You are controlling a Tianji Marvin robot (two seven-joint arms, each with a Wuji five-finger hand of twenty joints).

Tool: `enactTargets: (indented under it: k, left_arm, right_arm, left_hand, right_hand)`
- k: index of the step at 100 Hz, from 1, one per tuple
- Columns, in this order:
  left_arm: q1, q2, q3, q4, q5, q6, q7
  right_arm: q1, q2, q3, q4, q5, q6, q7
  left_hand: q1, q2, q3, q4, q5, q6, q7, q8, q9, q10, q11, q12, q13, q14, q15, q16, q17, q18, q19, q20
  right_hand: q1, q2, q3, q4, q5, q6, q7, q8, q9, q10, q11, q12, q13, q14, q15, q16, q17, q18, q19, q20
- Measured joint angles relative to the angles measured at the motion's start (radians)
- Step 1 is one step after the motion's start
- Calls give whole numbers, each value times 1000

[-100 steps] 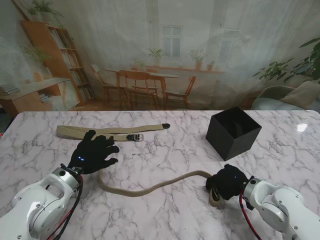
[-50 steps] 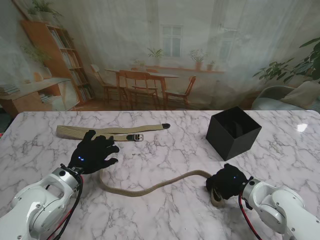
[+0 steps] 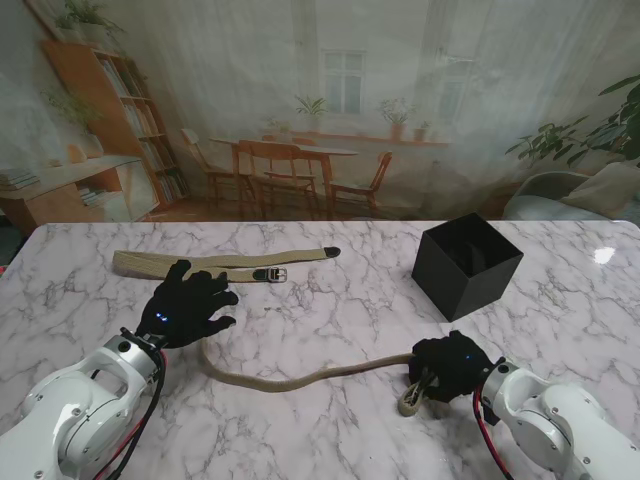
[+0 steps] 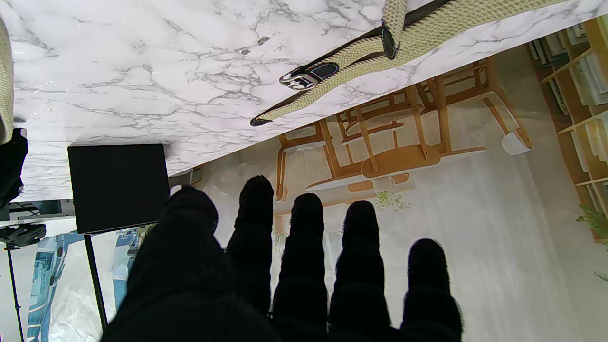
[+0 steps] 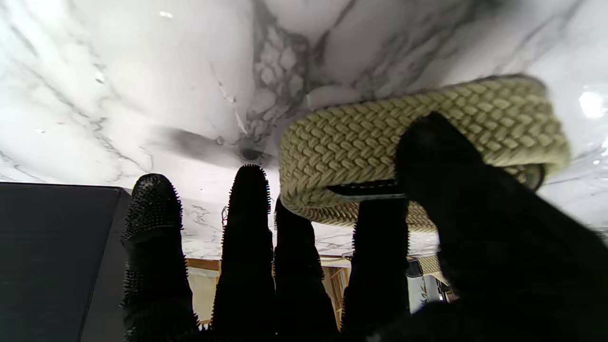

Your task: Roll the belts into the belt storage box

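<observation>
The right hand (image 3: 448, 366) has slid a little to the left and toward the middle of the table since a second ago. It pinches the rolled end of the woven belt (image 3: 300, 377) between its thumb and a finger (image 5: 380, 228), and the small coil (image 3: 410, 402) now peeks out on the left side of the hand, not under it as before. The belt's long tail lies flatter than it did, running left across the marble table (image 3: 330, 300) to a spot just beside the left hand (image 3: 186, 306). That hand has not moved; its fingers are spread wide and it holds nothing. The second belt (image 3: 225, 264) lies stretched out farther from me, same as before. The black storage box (image 3: 466, 264) sits farther from me than the right hand, well apart from it.
</observation>
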Motion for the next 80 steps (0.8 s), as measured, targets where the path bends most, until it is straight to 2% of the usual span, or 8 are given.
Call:
enactTargets:
  k: [14, 23, 45, 50, 59, 68, 76, 80]
  left_arm:
    - [0, 0, 0, 0, 0, 0, 0]
    - [0, 0, 0, 0, 0, 0, 0]
    - [0, 0, 0, 0, 1, 0, 1]
    - [0, 0, 0, 1, 1, 0, 2]
    - [0, 0, 1, 1, 1, 0, 3]
    - [0, 0, 1, 1, 1, 0, 4]
    - [0, 0, 1, 1, 1, 0, 4]
    - [0, 0, 1, 1, 1, 0, 5]
  right_arm:
    - [12, -1, -18, 32, 7, -5, -71]
    - [22, -3, -30, 61, -1, -14, -139]
    - [38, -6, -48, 108, -53, -33, -275]
    - [41, -6, -51, 115, -54, -36, -284]
    - [49, -6, -59, 128, -55, -41, -298]
    - [58, -6, -71, 146, -54, -41, -326]
    - [61, -7, -74, 152, -45, -40, -328]
    - [62, -8, -76, 155, -38, -40, -329]
  left_hand:
    - [0, 0, 0, 0, 0, 0, 0, 0, 0, 0, 0, 0, 0, 0, 0, 0, 0, 0, 0, 0]
    - [0, 0, 0, 0, 0, 0, 0, 0, 0, 0, 0, 0, 0, 0, 0, 0, 0, 0, 0, 0]
    - [0, 0, 0, 0, 0, 0, 0, 0, 0, 0, 0, 0, 0, 0, 0, 0, 0, 0, 0, 0]
    - [0, 0, 0, 0, 0, 0, 0, 0, 0, 0, 0, 0, 0, 0, 0, 0, 0, 0, 0, 0]
    - [0, 0, 0, 0, 0, 0, 0, 0, 0, 0, 0, 0, 0, 0, 0, 0, 0, 0, 0, 0]
    - [0, 0, 0, 0, 0, 0, 0, 0, 0, 0, 0, 0, 0, 0, 0, 0, 0, 0, 0, 0]
    - [0, 0, 0, 0, 0, 0, 0, 0, 0, 0, 0, 0, 0, 0, 0, 0, 0, 0, 0, 0]
    - [0, 0, 0, 0, 0, 0, 0, 0, 0, 0, 0, 0, 0, 0, 0, 0, 0, 0, 0, 0]
  right_hand:
    - [0, 0, -21, -11, 11, 48, 21, -11, 304, -73, -3, -17, 112, -59, 0, -2, 29, -1, 1, 0]
    - [-1, 0, -43, -14, 21, 49, 24, -11, 431, -78, 11, -14, 199, -74, 24, 1, 53, -11, 18, 0]
    - [-2, 1, -62, -24, 21, 82, 33, -40, 592, -96, 38, 37, 313, -84, 100, 57, 114, -90, 103, 14]
    - [-16, 29, -48, -24, -1, 89, -64, -36, 612, -100, 40, 41, 325, -85, 102, 71, 122, -92, 116, 15]
    - [-16, 53, -12, -1, -203, 94, -207, -4, 650, -101, 55, 50, 356, -85, 123, 83, 140, -102, 130, 16]
    - [-26, 64, 10, 38, -412, 132, -228, 28, 676, -95, 121, 61, 393, -80, 155, 96, 158, -112, 149, 20]
    - [-26, 66, 10, 70, -488, 131, -203, 44, 690, -76, 166, 65, 425, -55, 177, 114, 179, -113, 162, 24]
    - [-26, 85, 10, 76, -498, 80, -183, 46, 691, -66, 192, 72, 434, -42, 194, 118, 185, -113, 168, 24]
